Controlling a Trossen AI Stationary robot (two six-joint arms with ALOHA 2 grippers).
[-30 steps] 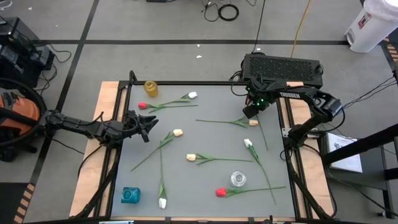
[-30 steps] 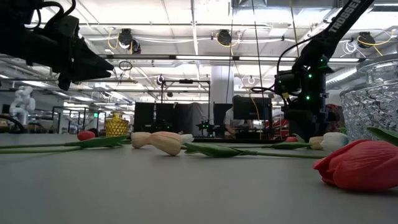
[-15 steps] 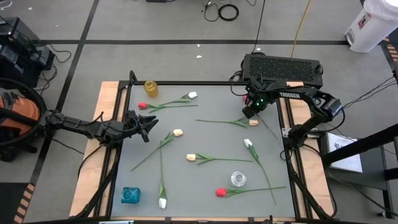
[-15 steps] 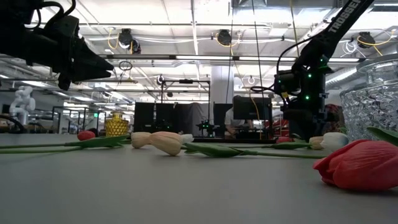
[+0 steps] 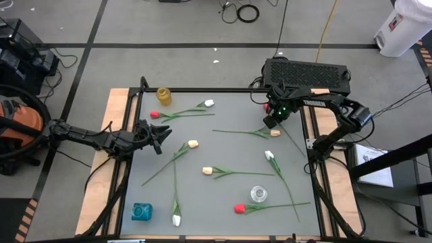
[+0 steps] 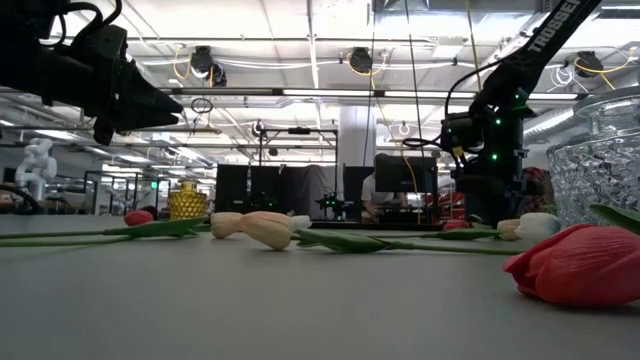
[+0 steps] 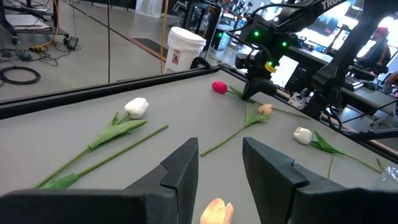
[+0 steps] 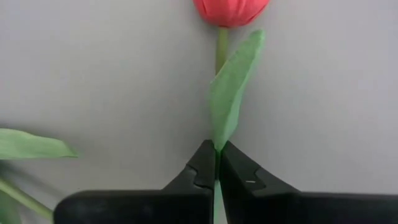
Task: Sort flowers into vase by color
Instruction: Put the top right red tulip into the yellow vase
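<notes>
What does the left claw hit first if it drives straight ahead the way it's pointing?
Probably the right arm; the cream tulip head is just ahead of the open left claw and low between its fingers. Depth is unclear; if the claw passes over it, more tulips lie beyond, with the right arm behind them.

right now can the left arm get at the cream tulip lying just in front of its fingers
Probably yes. The left gripper hangs above the table with its fingers apart, and the cream tulip lies just ahead of it on bare table, nothing on top of it. The right gripper is far off, shut on the red tulip stem.
</notes>
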